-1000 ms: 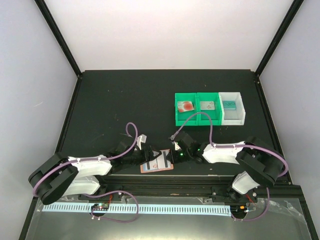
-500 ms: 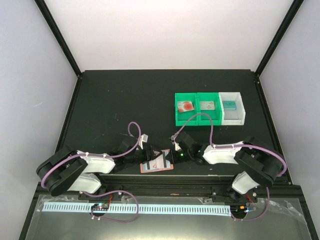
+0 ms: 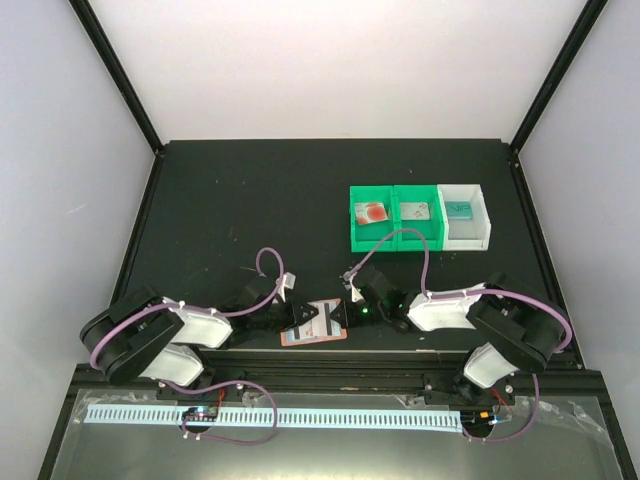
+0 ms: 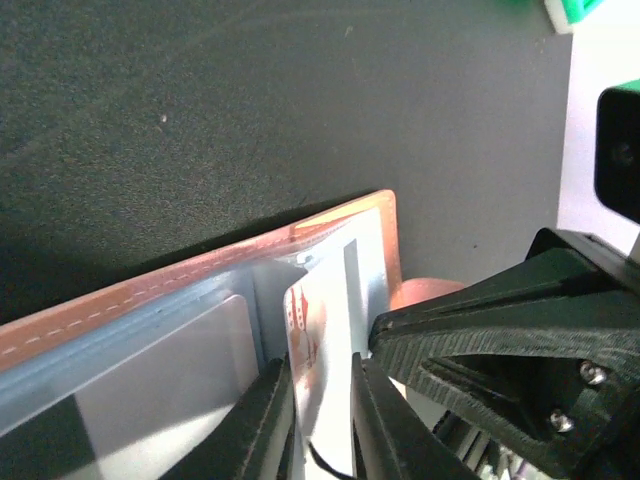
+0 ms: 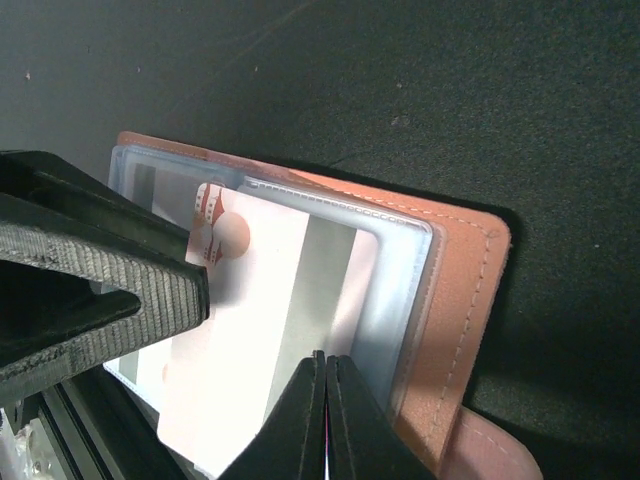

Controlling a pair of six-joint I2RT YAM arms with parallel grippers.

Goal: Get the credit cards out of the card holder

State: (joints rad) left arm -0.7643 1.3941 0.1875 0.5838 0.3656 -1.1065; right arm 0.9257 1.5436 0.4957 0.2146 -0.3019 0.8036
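Observation:
The salmon-pink card holder (image 3: 315, 335) lies open near the table's front edge, between the two arms. Its pale blue-grey pockets (image 5: 400, 270) face up inside the stitched pink cover (image 4: 200, 275). A whitish credit card (image 5: 240, 340) with reddish marks sticks partway out of a pocket. My left gripper (image 4: 322, 425) has its jaws on either side of this card (image 4: 312, 345), closed in on it. My right gripper (image 5: 325, 365) is shut, and its tips rest on the holder at the pocket's edge beside the card. In the top view the two grippers (image 3: 303, 318) (image 3: 338, 313) meet over the holder.
Two green bins (image 3: 395, 218) and a white bin (image 3: 466, 215) stand in a row at the back right, each with a card inside. A black frame rail (image 3: 330, 365) runs along the front edge just in front of the holder. Purple cables loop over both arms.
The left arm has shifted slightly at the holder and its jaws have narrowed from wide open onto the protruding card. The right gripper has stayed shut on the holder.

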